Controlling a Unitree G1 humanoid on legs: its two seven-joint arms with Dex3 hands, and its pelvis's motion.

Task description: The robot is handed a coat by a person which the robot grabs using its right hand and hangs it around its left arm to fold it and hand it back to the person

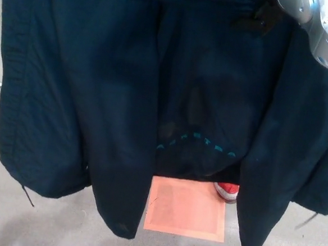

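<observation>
Right robot hand (263, 19) is only faintly made out against dark cloth, below the silver arm (320, 27); its grip cannot be told. The coat (98, 96) is hung open above the orange floor square (186, 212). Risk judged: if the collar is held weakly, the coat could drop onto the square, beside the red shoe (227, 190).

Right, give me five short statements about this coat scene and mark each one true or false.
1. The dark coat hangs open and fills most of the view. True.
2. The lettering inside it is red. False: it is teal.
3. An orange square lies on the floor beneath the coat. True.
4. The shoe beside the square is blue. False: it is red.
5. The robot's silver right arm enters at top left. False: top right.
</observation>
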